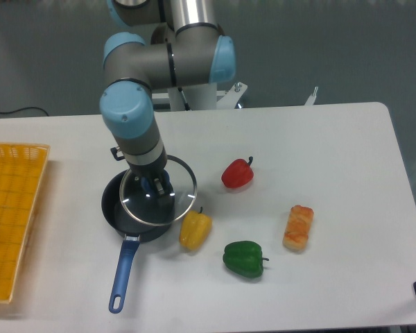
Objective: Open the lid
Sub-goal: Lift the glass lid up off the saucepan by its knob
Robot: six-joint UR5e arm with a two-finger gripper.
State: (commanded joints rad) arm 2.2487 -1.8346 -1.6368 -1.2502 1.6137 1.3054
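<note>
- White worktop (333, 139) against a grey wall; its far and right edges show, with bare surface along the right side.
- Gripper (157, 186) fingers clenched on the blue knob of the lid (158, 200), which sits offset toward 3 o'clock over the dark blue saucepan (118, 208).
- Yellow pepper (195, 229) just beside the lid's rim at 5 o'clock.
- Red pepper (237, 173), green pepper (245, 258), bread piece (298, 227) lie well apart.
- Orange basket (10, 215) at the left edge.
</note>
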